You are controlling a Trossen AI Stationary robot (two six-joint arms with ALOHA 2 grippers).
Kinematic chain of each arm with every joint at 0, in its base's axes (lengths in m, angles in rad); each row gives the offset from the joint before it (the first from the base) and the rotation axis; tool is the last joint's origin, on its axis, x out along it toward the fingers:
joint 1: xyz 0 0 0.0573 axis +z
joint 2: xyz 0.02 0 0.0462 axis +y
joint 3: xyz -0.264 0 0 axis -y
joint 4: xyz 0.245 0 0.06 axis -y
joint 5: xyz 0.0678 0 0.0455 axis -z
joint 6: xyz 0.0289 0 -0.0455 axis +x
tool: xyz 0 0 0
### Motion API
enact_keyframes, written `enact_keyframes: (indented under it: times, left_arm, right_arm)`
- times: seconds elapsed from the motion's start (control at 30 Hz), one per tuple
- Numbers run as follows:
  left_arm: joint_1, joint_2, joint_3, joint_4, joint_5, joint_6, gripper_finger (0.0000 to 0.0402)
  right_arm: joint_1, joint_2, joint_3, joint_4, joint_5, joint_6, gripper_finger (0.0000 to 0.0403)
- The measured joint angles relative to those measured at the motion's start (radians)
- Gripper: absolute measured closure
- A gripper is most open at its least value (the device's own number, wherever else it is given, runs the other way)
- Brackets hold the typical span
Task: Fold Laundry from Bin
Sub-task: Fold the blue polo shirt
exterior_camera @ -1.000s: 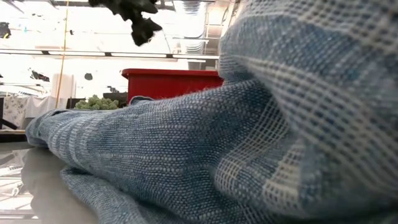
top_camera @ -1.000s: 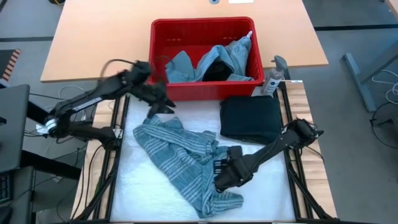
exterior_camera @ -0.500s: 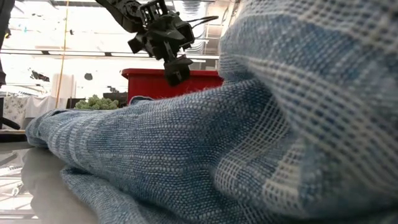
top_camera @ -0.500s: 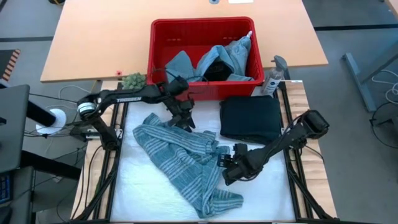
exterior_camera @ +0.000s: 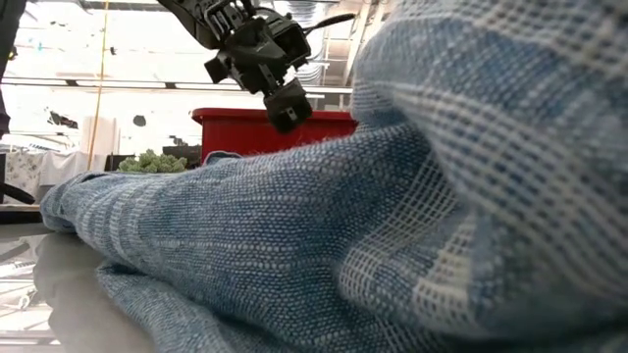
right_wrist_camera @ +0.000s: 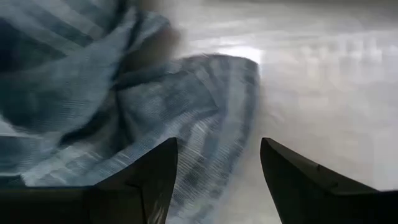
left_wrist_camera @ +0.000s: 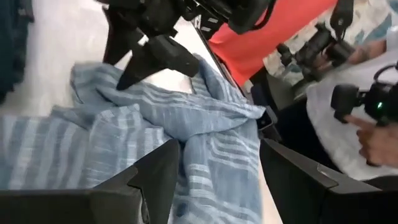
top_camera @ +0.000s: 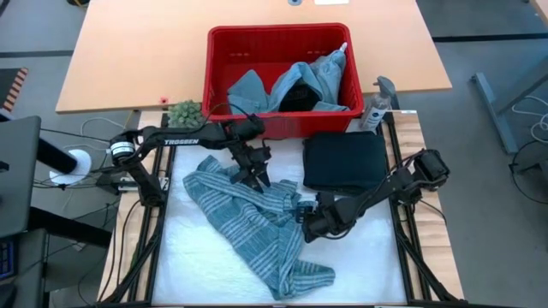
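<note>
Lying crumpled on the white mat of the desk (top_camera: 368, 265), the striped cloth (top_camera: 248, 218) ran from below the bin (top_camera: 214, 68) down toward the near edge; a folded black garment (top_camera: 345, 161) sat just beside it, right of it in the high view, and denim and dark laundry (top_camera: 300, 85) filled the bin. Only the high view showed this whole layout, along with a small green plant (top_camera: 183, 111) and a spray bottle (top_camera: 377, 107) at the bin's two sides. The low view was mostly filled by the cloth's weave (exterior_camera: 294, 245), with the bin's red wall (exterior_camera: 245, 132) behind it and the left tool (exterior_camera: 285, 103) hanging above the fabric. The left wrist view showed that tool's fingers (left_wrist_camera: 155, 180) spread apart with cloth between them but nothing gripped, and a person's hand at a device beyond the desk. The right wrist view showed its fingers (right_wrist_camera: 149, 177) likewise parted, empty, over the cloth's edge.

Half a second before, the left tool (top_camera: 254, 175) hovered nearer the bin; it had since come down above the cloth's upper part. The right tool (top_camera: 310, 224) had come down at the cloth's right edge.
</note>
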Motion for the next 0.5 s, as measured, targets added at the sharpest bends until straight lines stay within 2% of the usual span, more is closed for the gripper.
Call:
enact_keyframes:
  times: [0.13,0.33,0.5]
  left_arm:
    - [-0.023,0.044,0.000,0.001,-0.046,0.079,0.0188]
    - [-0.059,0.087,0.000,0.005,-0.225,0.193,0.0188]
    - [-0.057,0.101,0.000,0.009,-0.265,0.258,0.0188]
  right_arm:
    - [-0.015,0.000,0.000,0.017,-0.009,-0.047,0.0148]
    - [-0.024,0.000,0.000,0.038,-0.036,-0.090,0.0149]
    - [-0.024,0.000,0.000,0.039,-0.037,-0.092,0.0149]
